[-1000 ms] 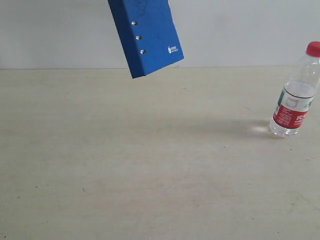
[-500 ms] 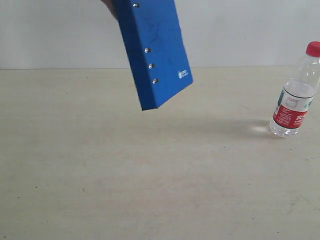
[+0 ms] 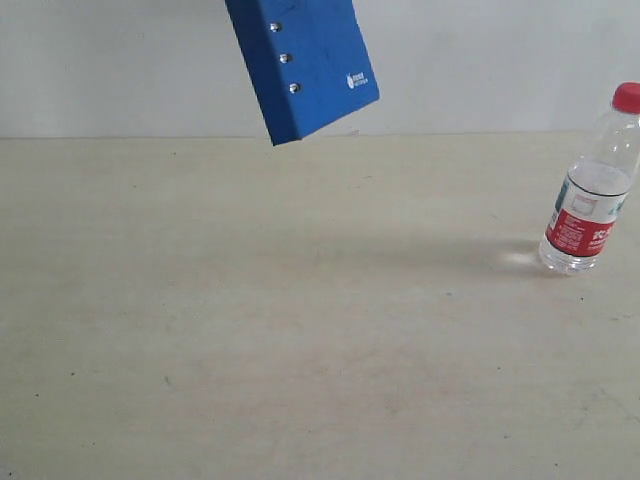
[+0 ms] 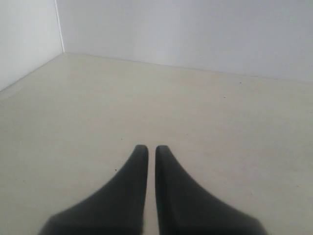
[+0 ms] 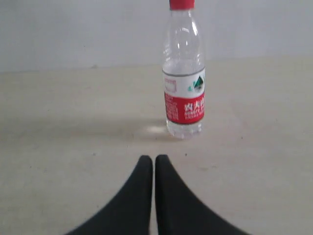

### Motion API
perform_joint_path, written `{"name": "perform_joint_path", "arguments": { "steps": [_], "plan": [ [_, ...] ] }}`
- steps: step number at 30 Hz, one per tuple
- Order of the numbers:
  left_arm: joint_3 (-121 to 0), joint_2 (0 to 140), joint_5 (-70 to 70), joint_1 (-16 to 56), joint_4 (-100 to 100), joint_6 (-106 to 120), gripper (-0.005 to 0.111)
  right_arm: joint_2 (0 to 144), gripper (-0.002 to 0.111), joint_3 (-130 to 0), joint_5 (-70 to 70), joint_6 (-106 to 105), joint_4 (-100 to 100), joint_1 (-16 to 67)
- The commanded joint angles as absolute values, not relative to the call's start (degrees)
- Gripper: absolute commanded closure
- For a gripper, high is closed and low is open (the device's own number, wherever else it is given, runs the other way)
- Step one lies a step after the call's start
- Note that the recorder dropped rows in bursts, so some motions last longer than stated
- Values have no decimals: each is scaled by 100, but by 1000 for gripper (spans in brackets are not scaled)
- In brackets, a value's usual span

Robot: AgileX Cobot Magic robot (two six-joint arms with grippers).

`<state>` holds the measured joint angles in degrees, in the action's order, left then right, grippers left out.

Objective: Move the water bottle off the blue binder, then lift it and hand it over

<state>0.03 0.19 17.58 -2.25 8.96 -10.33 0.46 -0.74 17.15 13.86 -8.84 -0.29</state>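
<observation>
**Upright water bottle (image 3: 587, 190) clear of blue binder (image 3: 303, 62)**

Standing on the table (image 3: 300, 340), long axis vertical, red cap up. Facing the bottle, not touching it: right fingers (image 5: 142, 196), pressed together, gripping nothing, tips aimed at the label. Closed and empty too: left fingers (image 4: 132, 196), no bottle in their view; right arm judged the nearer. Well away from the bottle, binder aloft and tilted, holder unseen.

**Surroundings: tabletop and walls**

A pale beige tabletop (image 3: 300, 350) is recorded in all three views; its matte surface is marked with a few small dark specks. It is bounded at the far edge by a plain off-white back wall (image 3: 480, 60). In the left wrist view a white side panel (image 4: 24, 39) is seen meeting that wall at a corner.
</observation>
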Motion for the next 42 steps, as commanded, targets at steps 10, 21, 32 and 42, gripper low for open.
{"name": "perform_joint_path", "arguments": {
  "steps": [10, 21, 32, 42],
  "plan": [
    [0, 0, 1674, -243, 892, -1019, 101, 70, 108, 0, 2097, 1577, -784, -64],
    [0, 0, 1621, -157, 892, -1019, 101, 70, 108, 0, 2021, 1652, -796, -64],
    [0, 0, 1610, 844, 890, -1019, 101, 70, 108, 0, 2010, 1583, -796, -64],
    [0, 0, 1636, 844, 890, -1019, 101, 70, 108, 0, 1950, 1596, -796, -64]
  ]
}}
